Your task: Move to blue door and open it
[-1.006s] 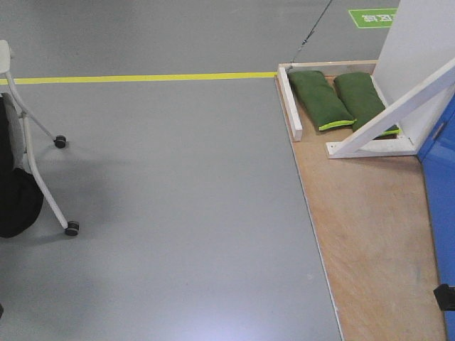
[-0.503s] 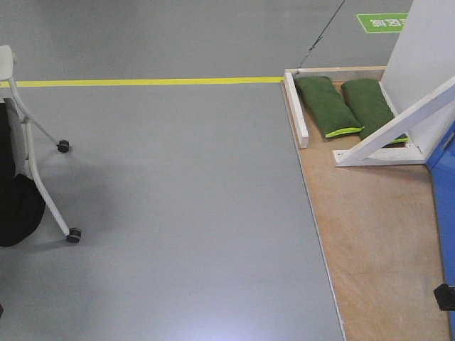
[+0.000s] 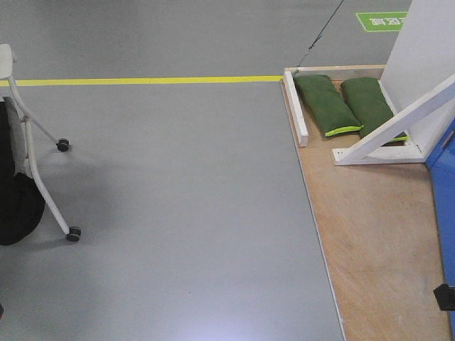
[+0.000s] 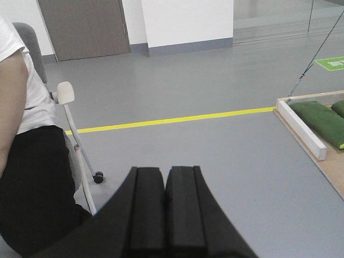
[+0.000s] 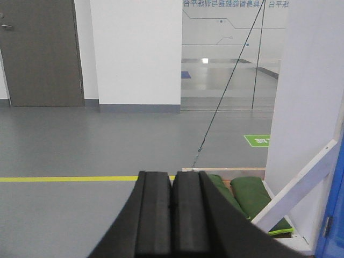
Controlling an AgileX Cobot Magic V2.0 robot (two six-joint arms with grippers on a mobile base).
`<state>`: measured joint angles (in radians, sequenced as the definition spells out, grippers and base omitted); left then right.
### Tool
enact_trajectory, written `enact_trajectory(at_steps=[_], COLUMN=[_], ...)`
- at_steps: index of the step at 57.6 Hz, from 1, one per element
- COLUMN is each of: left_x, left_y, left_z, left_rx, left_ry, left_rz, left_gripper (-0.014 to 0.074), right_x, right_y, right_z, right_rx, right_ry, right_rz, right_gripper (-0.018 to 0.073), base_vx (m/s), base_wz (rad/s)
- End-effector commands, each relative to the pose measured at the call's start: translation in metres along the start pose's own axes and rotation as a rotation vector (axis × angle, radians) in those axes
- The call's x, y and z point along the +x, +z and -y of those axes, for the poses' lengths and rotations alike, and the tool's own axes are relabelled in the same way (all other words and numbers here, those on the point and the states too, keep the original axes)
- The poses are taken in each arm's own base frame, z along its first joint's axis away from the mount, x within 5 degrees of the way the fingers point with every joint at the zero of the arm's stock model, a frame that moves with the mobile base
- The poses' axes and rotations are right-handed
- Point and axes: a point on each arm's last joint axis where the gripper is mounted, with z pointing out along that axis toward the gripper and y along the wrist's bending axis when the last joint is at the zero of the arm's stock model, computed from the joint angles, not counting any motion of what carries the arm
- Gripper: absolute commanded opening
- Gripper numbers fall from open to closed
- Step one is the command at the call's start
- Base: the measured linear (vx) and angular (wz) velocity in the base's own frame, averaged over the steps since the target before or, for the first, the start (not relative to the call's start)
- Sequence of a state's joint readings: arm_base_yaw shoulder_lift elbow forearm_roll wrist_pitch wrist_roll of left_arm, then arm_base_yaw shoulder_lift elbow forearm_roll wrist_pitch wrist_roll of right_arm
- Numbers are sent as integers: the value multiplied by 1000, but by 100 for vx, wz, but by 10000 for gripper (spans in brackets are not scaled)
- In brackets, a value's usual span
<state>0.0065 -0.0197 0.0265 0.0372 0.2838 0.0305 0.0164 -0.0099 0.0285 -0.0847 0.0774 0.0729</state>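
The blue door [image 3: 445, 185] shows only as a glossy blue strip at the right edge of the front view, standing on a plywood base [image 3: 370, 234]. A blue sliver of it also shows in the right wrist view [image 5: 332, 215] at the lower right. Its handle and lock are out of view. My left gripper [image 4: 164, 172] is shut and empty, pointing over grey floor. My right gripper [image 5: 172, 174] is shut and empty, pointing toward the left end of the base. Both are far from the door.
A white frame with a diagonal brace [image 3: 398, 117] stands on the base, weighted by two green sandbags [image 3: 345, 103]. A yellow floor line [image 3: 142, 80] runs across. A wheeled chair [image 3: 43, 177] with a seated person [image 4: 27, 161] is at the left. A small black part [image 3: 445, 296] sits at the lower right edge.
The view has shifted: the plywood base, sandbags and white frame have slid slightly right and down in the front view, and less of the blue door shows. Both grippers stay shut.
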Motion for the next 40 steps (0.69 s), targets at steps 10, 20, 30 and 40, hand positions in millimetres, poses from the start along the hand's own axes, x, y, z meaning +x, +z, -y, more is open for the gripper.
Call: enact_trajectory(at_steps=[10,20,30,40], left_x=[-7,-7,-7,-7], left_y=[0,0,0,0], left_z=[0,0,0,0], left_rx=[2,2,2,2], left_ry=[-10,-10,-10,-10], left_rz=[89,89,89,89], left_gripper=[70,70,70,70], right_x=[-2,-3,-39,-109], right_y=[-1,0,3,16], right_z=[-1,0,2,4], right_rx=[-5,-1,16,24], right_ry=[-18,15,-2,-2], right_rz=[82,7,-160,-184], right_gripper=[2,2,2,2], base_vx=[0,0,0,0], base_wz=[0,0,0,0])
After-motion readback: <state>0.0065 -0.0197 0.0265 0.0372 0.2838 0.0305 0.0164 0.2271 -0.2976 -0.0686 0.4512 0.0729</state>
